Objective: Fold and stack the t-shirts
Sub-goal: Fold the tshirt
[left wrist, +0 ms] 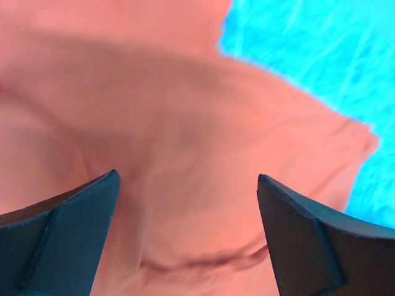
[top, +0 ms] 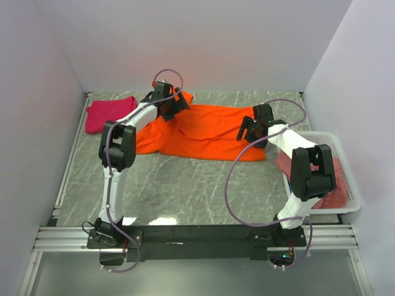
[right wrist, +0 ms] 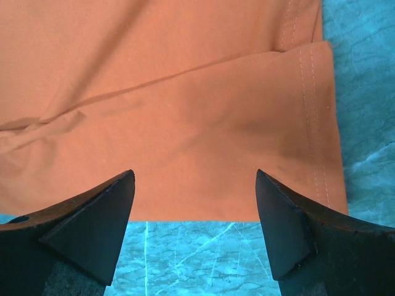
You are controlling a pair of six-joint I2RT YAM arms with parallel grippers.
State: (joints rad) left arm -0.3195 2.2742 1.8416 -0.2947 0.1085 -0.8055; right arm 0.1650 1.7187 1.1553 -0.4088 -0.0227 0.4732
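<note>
A bright orange t-shirt lies spread across the back middle of the table. My left gripper hangs open over its left part, near a sleeve; orange cloth fills the space below the wide-apart fingers. My right gripper stands open at the shirt's right edge, its fingers straddling the hem where cloth meets table. Neither holds anything. A magenta-pink t-shirt lies folded at the back left. A dusty rose-pink t-shirt sits in the basket.
A white lattice basket stands at the right edge, partly behind my right arm. White walls close in the table on three sides. Bare marble surface stretches between the orange shirt and the arm bases.
</note>
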